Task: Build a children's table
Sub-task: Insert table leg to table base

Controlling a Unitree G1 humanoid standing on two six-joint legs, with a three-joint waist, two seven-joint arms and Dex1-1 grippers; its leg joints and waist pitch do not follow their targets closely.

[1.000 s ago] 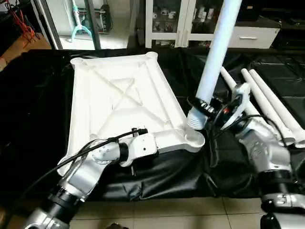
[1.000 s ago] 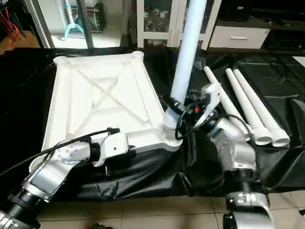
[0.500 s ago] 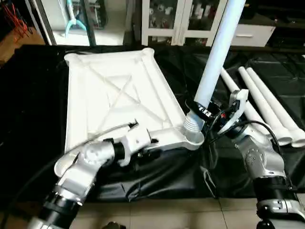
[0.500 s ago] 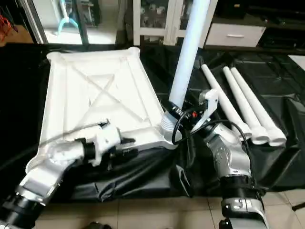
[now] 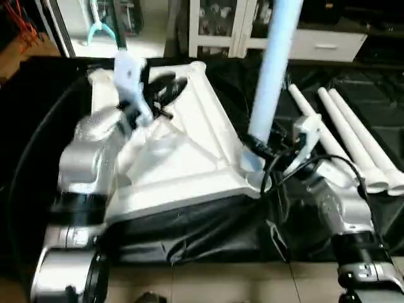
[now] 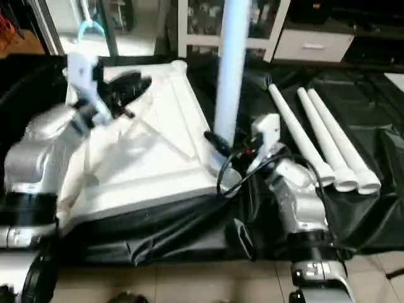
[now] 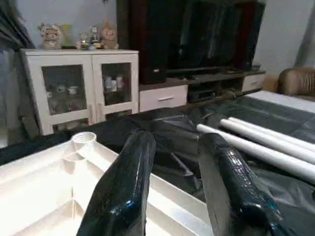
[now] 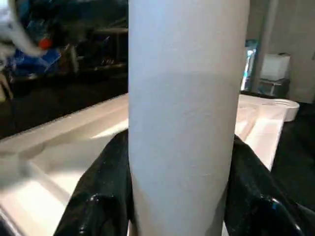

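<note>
The children's table lies in parts on a black sheet. Its white tabletop rests underside up, ribs showing, with a round corner socket at the far end. One white leg stands nearly upright at the near right corner socket, and my right gripper is shut on its lower end; its black fingers press both sides of the tube. My left gripper hangs raised over the far part of the tabletop, open, with nothing between its fingers. Three more legs lie side by side at the right.
The black sheet drapes over the front edge above a tiled floor. A white glass-door cabinet and a low white drawer unit stand behind. My silver left forearm crosses the tabletop's left side.
My left gripper let go of the tabletop's near edge, opened, and rose up and back over its far part. The leg in my right gripper now stands straighter. The camera barely shifted.
</note>
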